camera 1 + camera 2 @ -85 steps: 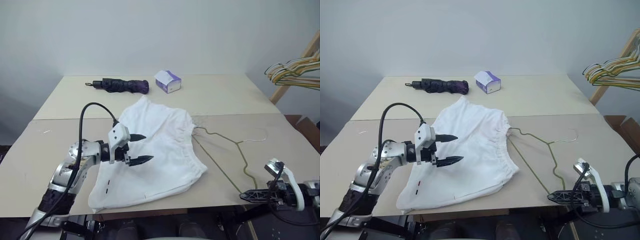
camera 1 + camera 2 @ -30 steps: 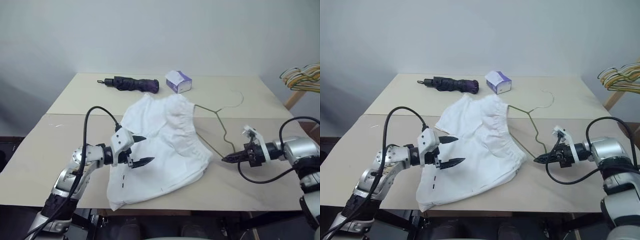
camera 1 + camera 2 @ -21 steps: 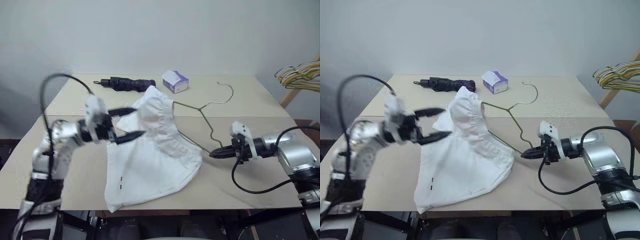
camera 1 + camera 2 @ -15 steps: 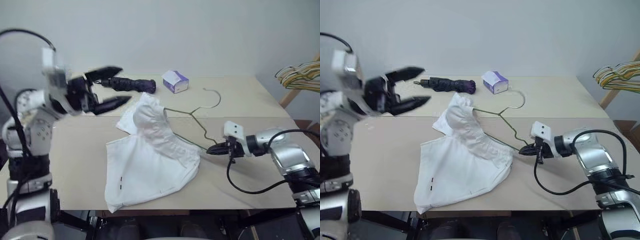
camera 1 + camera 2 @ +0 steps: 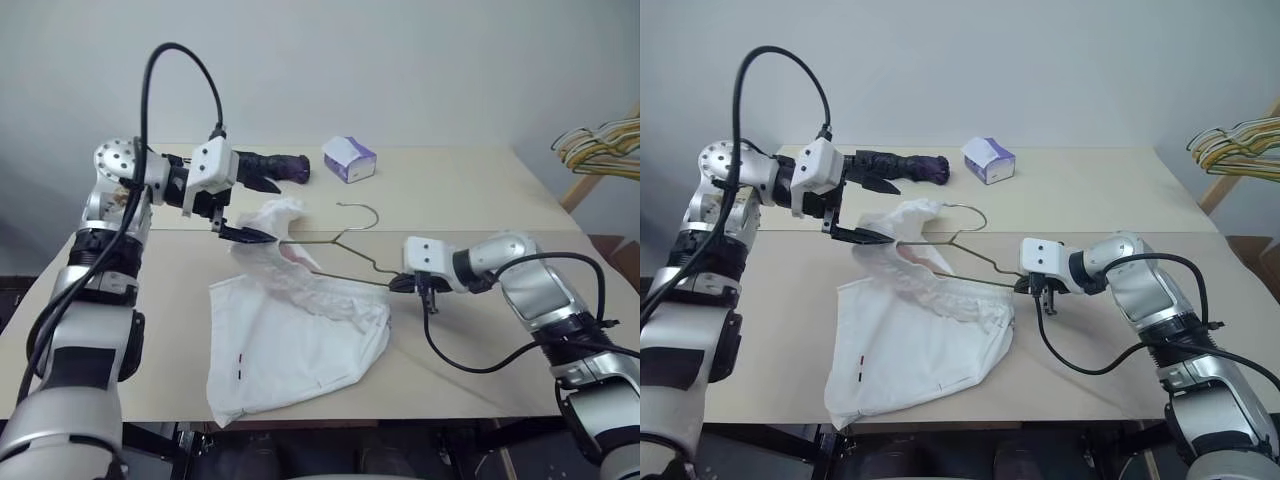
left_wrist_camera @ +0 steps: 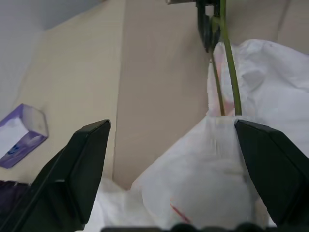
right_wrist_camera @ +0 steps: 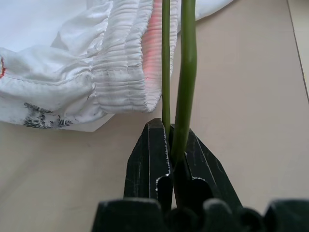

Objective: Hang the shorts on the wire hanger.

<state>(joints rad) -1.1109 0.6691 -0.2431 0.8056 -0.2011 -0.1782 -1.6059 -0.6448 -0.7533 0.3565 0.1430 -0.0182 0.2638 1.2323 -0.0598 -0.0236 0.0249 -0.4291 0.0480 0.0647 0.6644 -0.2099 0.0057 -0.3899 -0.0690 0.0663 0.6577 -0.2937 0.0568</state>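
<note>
The white shorts [image 5: 300, 330] lie on the table [image 5: 480, 340], their gathered waistband [image 7: 116, 72] bunched and raised. The olive wire hanger [image 7: 186, 72] runs from my right gripper [image 5: 393, 285] into the waistband opening, its hook [image 5: 978, 212] standing above the cloth. That right gripper [image 7: 169, 126] is shut on the hanger's wires at one corner. My left gripper [image 5: 255, 210] hovers open at the raised far end of the shorts. Its fingers [image 6: 82, 169] stand wide apart, with white cloth beyond them.
A folded black and purple umbrella [image 5: 275, 167] and a white-and-purple tissue box [image 5: 349, 159] lie at the back of the table. A bunch of coloured hangers [image 5: 600, 145] hangs on a wooden rack at the far right.
My left gripper has risen off the shorts and swung up to their far end. My right gripper has carried the hanger leftward into the waistband, bunching and lifting the cloth.
</note>
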